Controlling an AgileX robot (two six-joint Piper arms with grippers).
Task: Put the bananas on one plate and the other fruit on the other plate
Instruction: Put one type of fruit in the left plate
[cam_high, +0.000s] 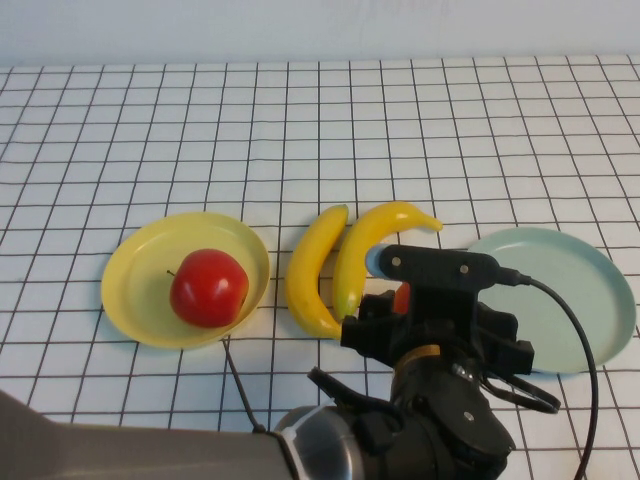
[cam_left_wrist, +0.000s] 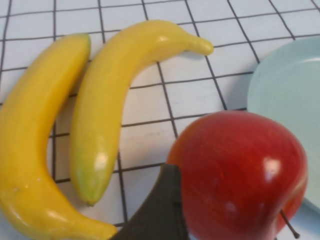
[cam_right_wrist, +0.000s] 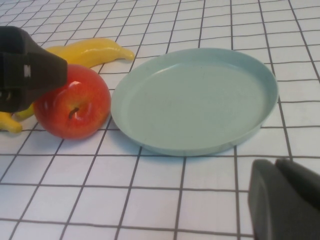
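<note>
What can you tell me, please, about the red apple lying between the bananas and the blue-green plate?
The red apple is glossy, plastic-looking, with faint yellowish streaks and a thin dark stem in a dimple. It lies tipped on the gridded table, stem sideways, beside the blue-green plate rim and near one banana. The left gripper hovers open at it, one dark finger alongside; the apple looks unheld.
</note>
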